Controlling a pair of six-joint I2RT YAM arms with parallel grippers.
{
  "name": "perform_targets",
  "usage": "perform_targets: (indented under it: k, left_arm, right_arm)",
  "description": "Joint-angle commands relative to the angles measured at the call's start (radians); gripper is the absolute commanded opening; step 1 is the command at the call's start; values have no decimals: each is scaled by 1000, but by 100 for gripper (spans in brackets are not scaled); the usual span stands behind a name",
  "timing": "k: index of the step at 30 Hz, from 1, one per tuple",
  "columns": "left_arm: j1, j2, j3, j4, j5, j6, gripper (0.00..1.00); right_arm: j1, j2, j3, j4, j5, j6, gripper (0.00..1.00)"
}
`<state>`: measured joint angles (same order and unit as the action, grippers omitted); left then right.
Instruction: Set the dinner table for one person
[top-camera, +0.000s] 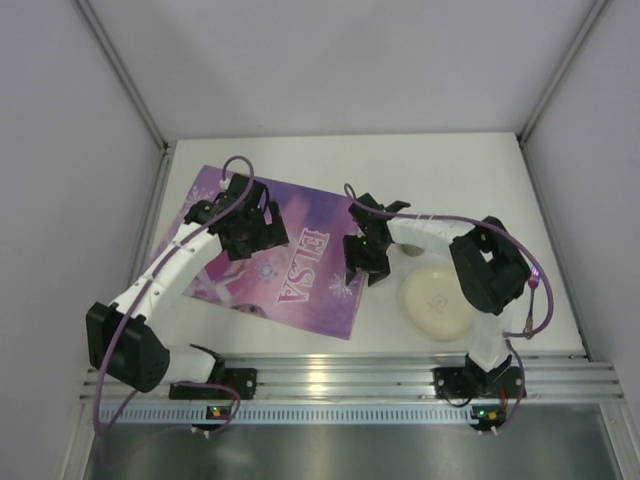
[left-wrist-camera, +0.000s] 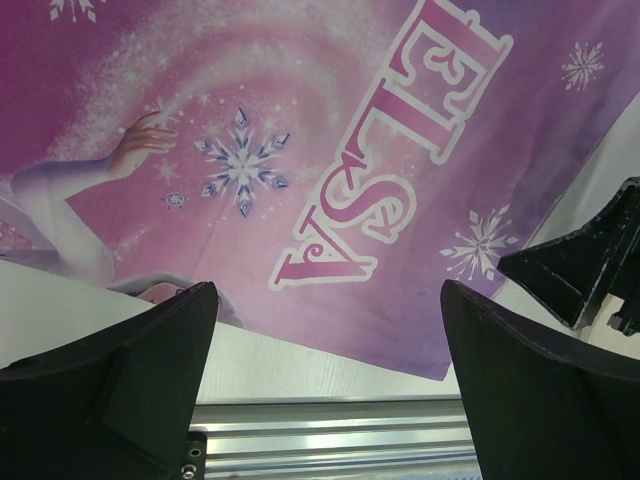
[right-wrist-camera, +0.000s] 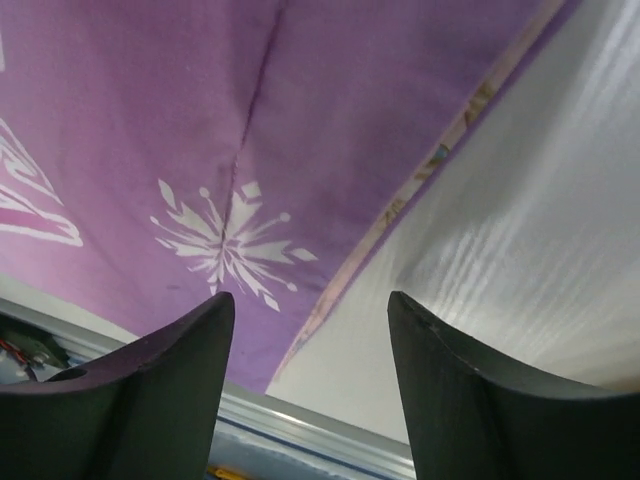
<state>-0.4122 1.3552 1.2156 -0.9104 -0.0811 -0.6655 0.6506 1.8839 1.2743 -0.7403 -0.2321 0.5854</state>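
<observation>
Dinner table (top-camera: 460, 175): large flat rectangular top, matte white, lying level under me. It runs from the back wall down to my side. A ribbed aluminium rail (top-camera: 340, 378) runs along its near edge, shiny, full width. From my wrist cameras the white surface looks smooth with a faint streaky sheen, and the rail shows at the bottom.

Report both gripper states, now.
Left gripper: open, holding nothing, above the placemat.
Right gripper: closing, holding nothing, over the placemat's edge.
</observation>
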Motion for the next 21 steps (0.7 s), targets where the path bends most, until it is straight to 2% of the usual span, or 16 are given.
perform_targets:
  k: [1, 4, 5, 9, 10, 11, 13, 21]
  left_arm:
    - [1, -42, -31, -18, -19, -11, 99]
    - [1, -48, -36, -25, -19, -11, 99]
    - [1, -51, -37, -25, -19, -11, 99]
    - [1, -54, -39, -25, -17, -6, 99]
    - [1, -54, -41, -24, -19, -5, 99]
    - [1, -53, -41, -22, -17, -3, 99]
    - [1, -53, -42, -22, -14, 0, 99]
    - [1, -33, -38, 5, 0, 12, 99]
  right_arm:
    - [46, 40, 53, -10, 50, 27, 61]
    - [70, 70, 60, -10, 65, 39, 51]
    - [76, 75, 63, -11, 73, 45, 44]
    - [90, 101, 51, -10, 112, 48, 27]
    - [90, 104, 48, -13, 119, 47, 22]
    - [90, 104, 42, -17, 128, 39, 11]
    - [84, 92, 33, -28, 171, 24, 2]
    - [-18, -38, -1, -182, 411, -105, 0]
